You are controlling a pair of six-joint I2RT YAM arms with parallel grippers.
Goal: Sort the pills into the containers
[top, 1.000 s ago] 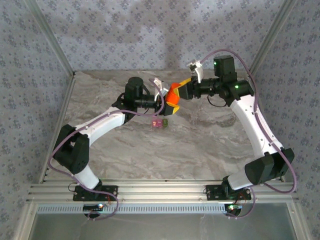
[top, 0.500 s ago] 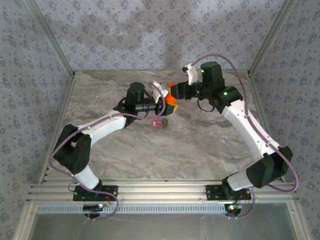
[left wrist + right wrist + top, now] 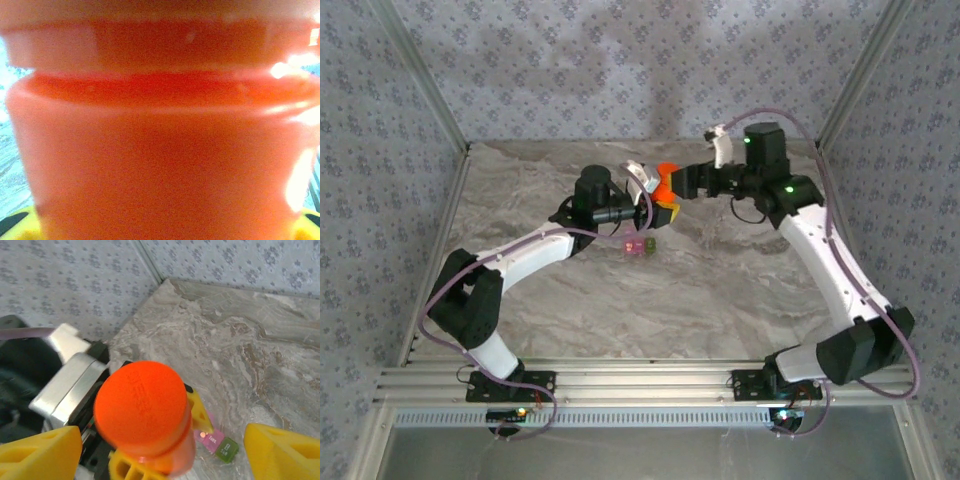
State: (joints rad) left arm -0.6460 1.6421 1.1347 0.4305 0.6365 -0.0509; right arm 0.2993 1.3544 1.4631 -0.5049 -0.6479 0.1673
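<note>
top external: high at the near edge, looking down over the whole table [image 3: 720,290]
left wrist: hard against the orange bottle [image 3: 160,150], blurred
right wrist: close above the same bottle, facing down at the table

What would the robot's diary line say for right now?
left gripper: shut on orange bottle | right gripper: open, straddling orange cap, no contact | containers: pink-and-green pair on table

Top view: bright, even; soft arm shadows on marble tabletop [image 3: 720,290]. Left wrist: orange bottle [image 3: 160,150] too close, v. blurred, white glare at rt edge. Right wrist: orange cap [image 3: 140,405] smeared, right gripper [image 3: 160,452] fingers [image 3: 40,452] slightly soft.
</note>
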